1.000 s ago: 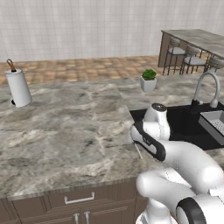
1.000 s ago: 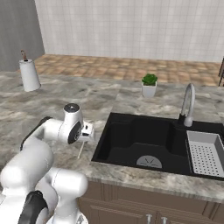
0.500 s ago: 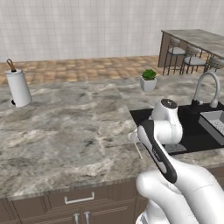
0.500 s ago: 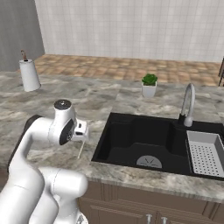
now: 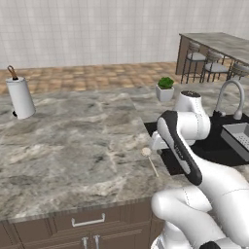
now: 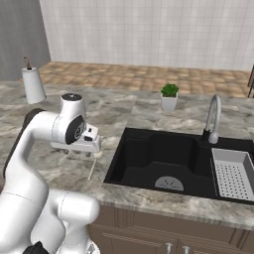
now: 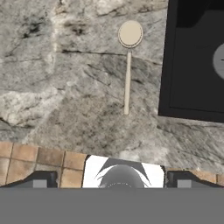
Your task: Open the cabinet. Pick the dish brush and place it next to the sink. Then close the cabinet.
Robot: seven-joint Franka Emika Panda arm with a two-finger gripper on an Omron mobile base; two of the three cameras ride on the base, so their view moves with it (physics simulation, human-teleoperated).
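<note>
Now the dish brush (image 7: 127, 65) lies flat on the marble surface (image 5: 73, 141), just beside the black sink (image 6: 163, 158). Above it, the gripper (image 7: 111, 179) stands wide open, holding nothing.

You see a black sink (image 6: 163, 158) right of the tool, a potted plant (image 6: 169, 96) beyond, a paper-towel roll (image 6: 33, 84) far left.
</note>
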